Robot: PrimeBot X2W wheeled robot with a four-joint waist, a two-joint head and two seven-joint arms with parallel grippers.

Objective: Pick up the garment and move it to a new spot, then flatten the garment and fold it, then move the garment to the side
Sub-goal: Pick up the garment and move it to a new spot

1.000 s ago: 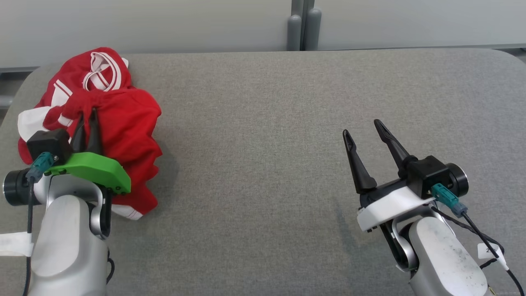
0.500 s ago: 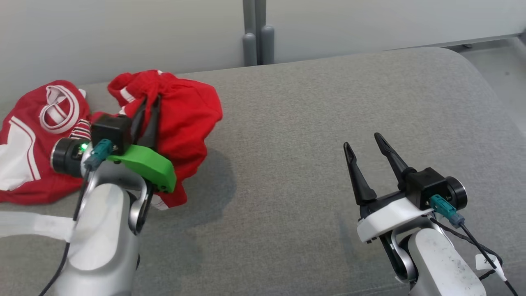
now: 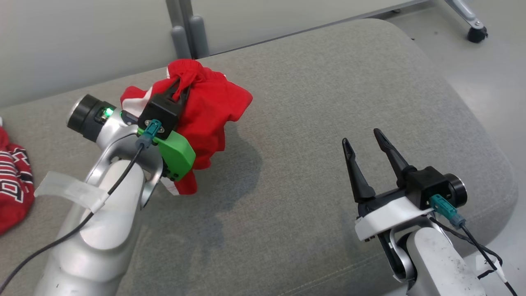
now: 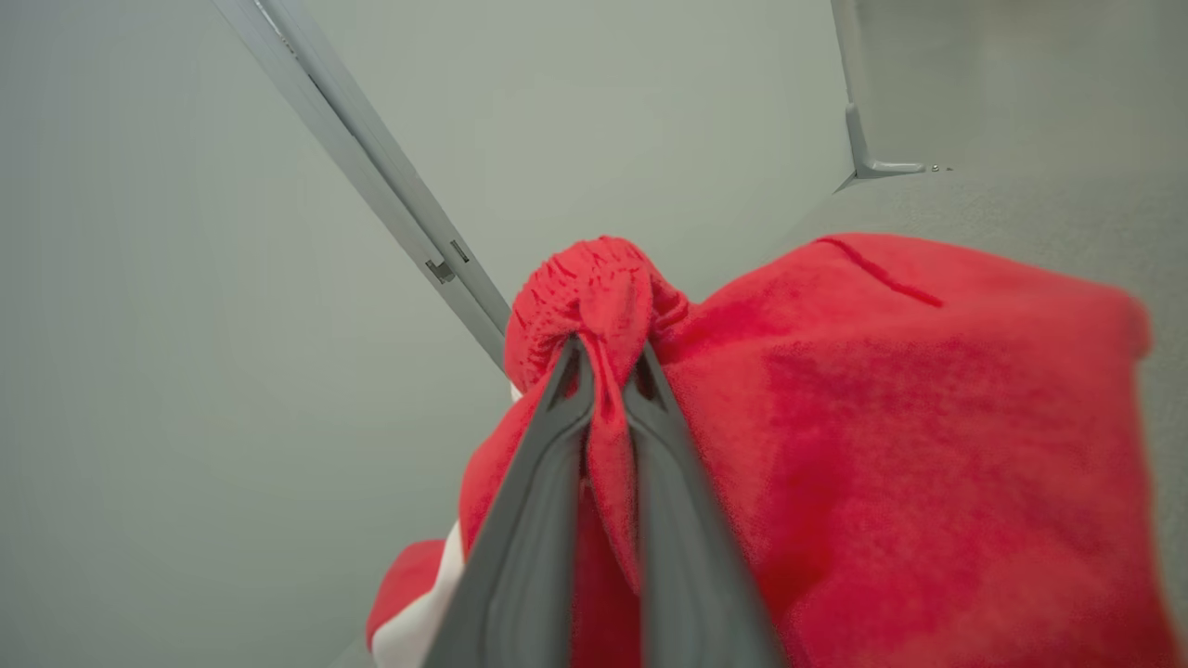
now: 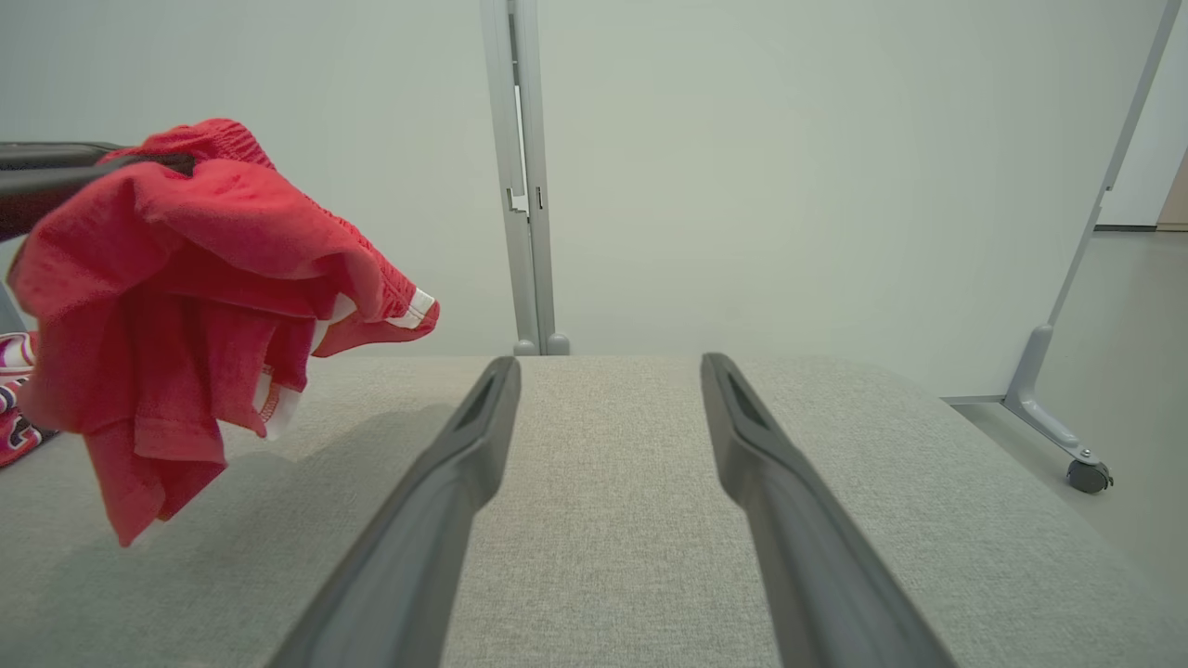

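Note:
The garment [image 3: 207, 111] is a crumpled red piece with white trim, hanging clear above the grey padded table [image 3: 312, 102]. My left gripper [image 3: 181, 86] is shut on a bunched fold at its top; the left wrist view shows that red garment [image 4: 910, 445] pinched between the two fingers [image 4: 548, 445] of my left gripper [image 4: 608, 357]. Seen from the right wrist, the garment [image 5: 195, 288] dangles at the left above its shadow. My right gripper [image 3: 361, 136] hovers open and bare at the lower right, and the right wrist view shows the same open gripper [image 5: 608, 366] over the table [image 5: 603, 445].
A second red garment [image 3: 12, 185] with white lettering lies at the table's left edge. Behind the table stands a pale wall panel with a grey post [image 3: 185, 28]. A wheeled frame leg [image 3: 472, 28] rests on the floor beyond the table's rounded right end.
The head camera has swung right. My left gripper has lifted the red garment off the pile and carried it toward the table's middle, leaving another red piece behind. The right gripper stayed open and swung along with the camera.

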